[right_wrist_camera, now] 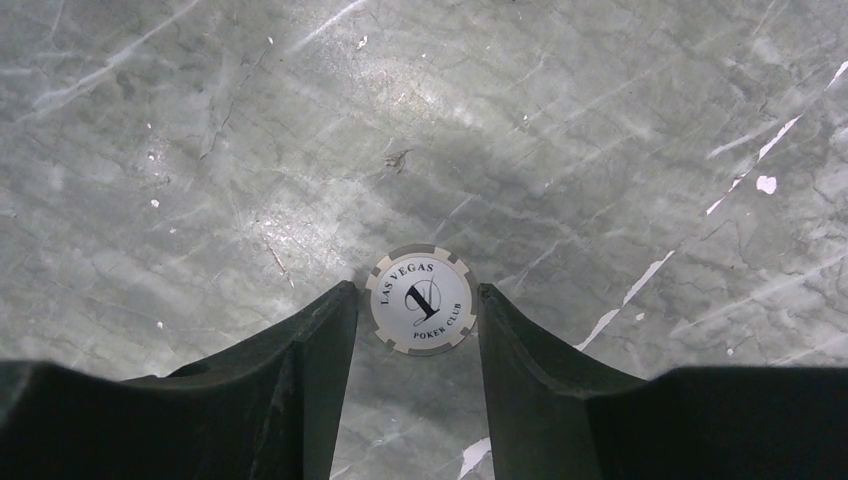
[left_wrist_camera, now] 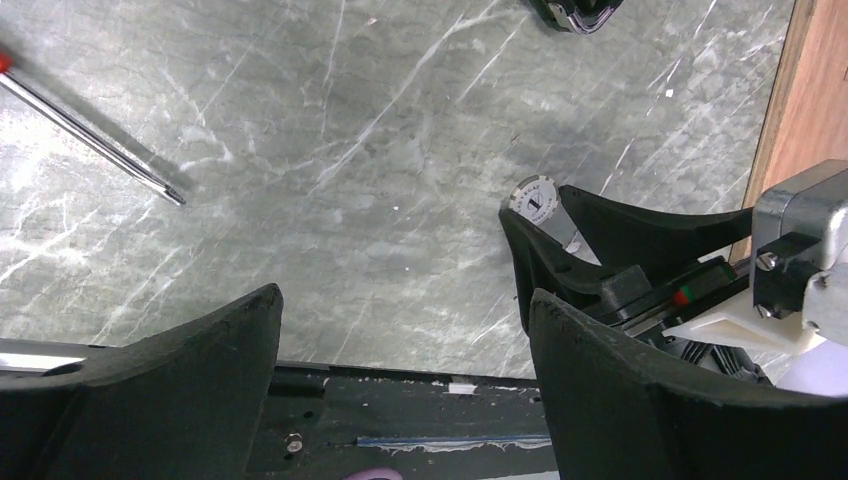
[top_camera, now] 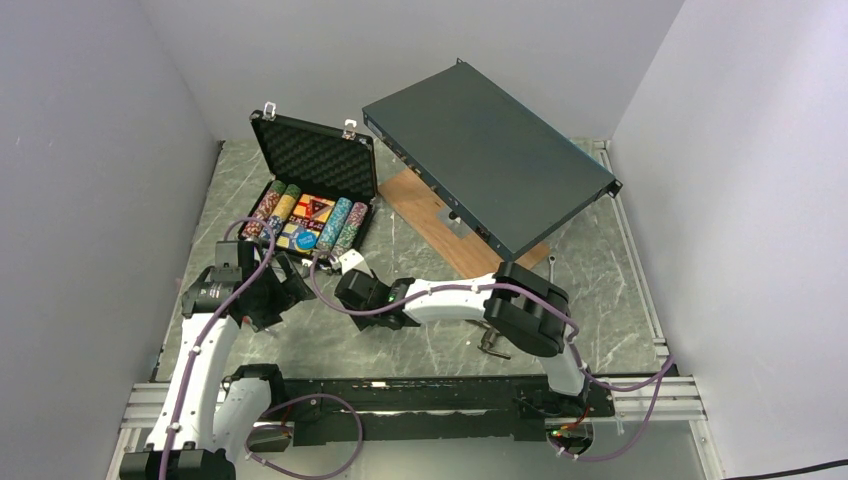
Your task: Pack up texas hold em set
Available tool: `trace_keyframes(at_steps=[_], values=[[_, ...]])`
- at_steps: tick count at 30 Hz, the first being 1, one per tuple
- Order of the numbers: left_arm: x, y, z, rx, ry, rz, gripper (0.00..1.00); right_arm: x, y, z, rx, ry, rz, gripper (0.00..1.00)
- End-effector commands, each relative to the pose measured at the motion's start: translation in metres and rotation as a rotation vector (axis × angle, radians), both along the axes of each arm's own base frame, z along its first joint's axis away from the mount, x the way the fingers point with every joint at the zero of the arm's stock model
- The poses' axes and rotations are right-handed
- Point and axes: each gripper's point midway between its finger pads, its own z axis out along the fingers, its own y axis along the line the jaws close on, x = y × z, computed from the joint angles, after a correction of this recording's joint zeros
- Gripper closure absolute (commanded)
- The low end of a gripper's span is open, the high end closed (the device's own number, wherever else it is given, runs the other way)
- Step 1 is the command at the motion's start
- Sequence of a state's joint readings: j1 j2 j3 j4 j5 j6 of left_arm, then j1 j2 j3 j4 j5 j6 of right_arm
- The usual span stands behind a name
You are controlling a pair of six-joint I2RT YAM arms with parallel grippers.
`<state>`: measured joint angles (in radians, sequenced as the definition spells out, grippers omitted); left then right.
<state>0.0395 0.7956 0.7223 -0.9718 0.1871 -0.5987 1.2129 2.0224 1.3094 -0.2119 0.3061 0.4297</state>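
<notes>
The small black briefcase [top_camera: 316,158] stands open at the back left, its grey foam lid upright. Rows of multicoloured chips [top_camera: 340,226] and coloured discs lie in its base. My right gripper [top_camera: 350,264] reaches left, just in front of the case. In the right wrist view its jaws [right_wrist_camera: 417,296] touch both edges of a white "Las Vegas Poker Club" chip [right_wrist_camera: 420,300]. The chip also shows in the left wrist view [left_wrist_camera: 533,196]. My left gripper [left_wrist_camera: 405,295] is open and empty over the table, near the front rail, left of the right gripper.
A large flat dark-grey metal box [top_camera: 490,165] rests tilted on a wooden board [top_camera: 430,215] at the back right. A thin metal rod [left_wrist_camera: 95,138] lies on the table in the left wrist view. The black front rail [top_camera: 420,395] runs along the near edge.
</notes>
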Motion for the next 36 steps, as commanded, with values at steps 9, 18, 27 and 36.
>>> trace_keyframes(at_steps=[9, 18, 27, 36], values=[[-0.001, -0.031, -0.005, -0.165, -0.002, -0.098, 0.07, -0.018, -0.039, -0.025, -0.15, 0.035, 0.02, 0.6], [-0.003, -0.057, -0.014, -0.32, 0.004, -0.189, 0.08, -0.013, -0.042, -0.001, -0.083, -0.025, 0.023, 0.62], [-0.004, -0.078, -0.023, -0.466, 0.006, -0.233, 0.08, -0.011, -0.051, 0.032, 0.019, -0.099, 0.022, 0.61], [0.007, -0.091, -0.013, -0.54, -0.015, -0.331, 0.07, -0.013, -0.06, 0.061, 0.12, -0.145, 0.04, 0.61]])
